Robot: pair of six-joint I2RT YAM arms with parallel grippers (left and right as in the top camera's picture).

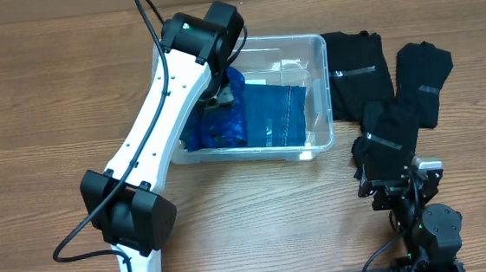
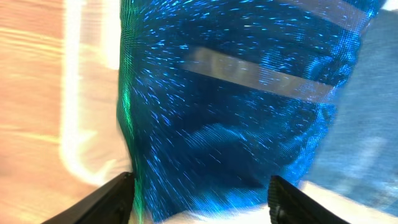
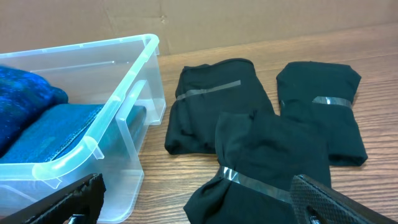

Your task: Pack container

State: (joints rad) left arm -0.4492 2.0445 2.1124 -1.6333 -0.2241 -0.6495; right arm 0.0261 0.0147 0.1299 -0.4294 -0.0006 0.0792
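Clear rectangular plastic container (image 1: 307, 38) sits mid-desk, on the wooden desk (image 1: 49, 99), just left of the black garments. Left gripper (image 1: 221, 99) is above its left half. In the wrist view its fingers (image 2: 115, 199) are spread fairly wide. A bright blue speckled folded garment (image 2: 236, 112) with a clear tape band (image 2: 261, 71) fills the gap in the view, but it is being released, not held. The view is blurred. A flat darker-blue folded garment (image 1: 280, 116) lies beside it in the container. Right gripper (image 3: 196, 186) is released, jaws wide and empty. It hovers low near the closest of three black taped folded garments (image 3: 273, 162), outside the container wall.
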